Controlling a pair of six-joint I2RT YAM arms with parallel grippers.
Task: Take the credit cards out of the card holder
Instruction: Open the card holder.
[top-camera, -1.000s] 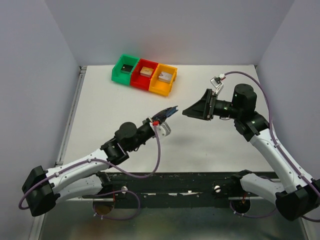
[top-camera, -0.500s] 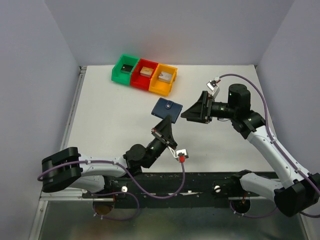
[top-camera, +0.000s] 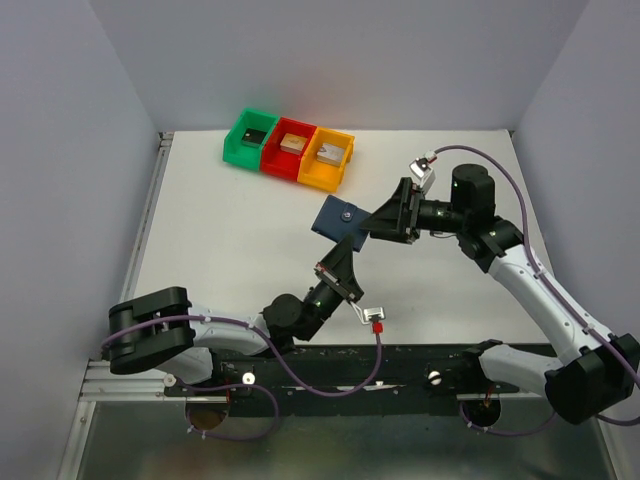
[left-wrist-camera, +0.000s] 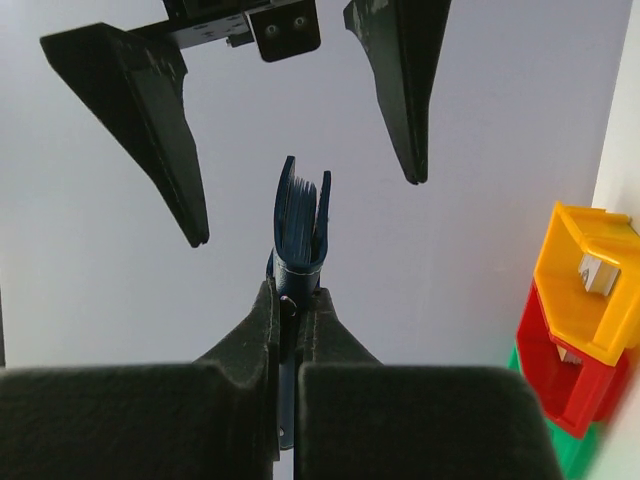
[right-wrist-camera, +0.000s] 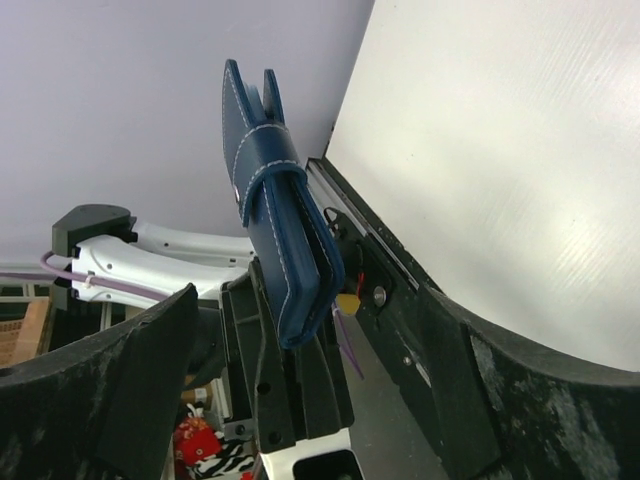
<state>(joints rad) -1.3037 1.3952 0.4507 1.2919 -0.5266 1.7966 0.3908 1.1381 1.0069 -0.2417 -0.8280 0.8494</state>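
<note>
Left arm has swung a little to the right and the right gripper has edged closer to the raised card holder.

The left gripper (left-wrist-camera: 293, 305) is clamped on the lower edge of the card holder (top-camera: 338, 217), holding it clear of the table (top-camera: 230, 230), well in front of the coloured bins (top-camera: 290, 150). The right gripper (top-camera: 370, 228) is spread wide, one finger on either side of the card holder's top edge and apart from it. The strap looks fastened and no cards can be seen, so they are presumably inside. The risks, as I judge them: a tug on the strap could drag the card holder out of that thin edge hold, the two grippers could knock together, or loose cards could spill once it opens. No brand, label or writing is readable anywhere.
</note>
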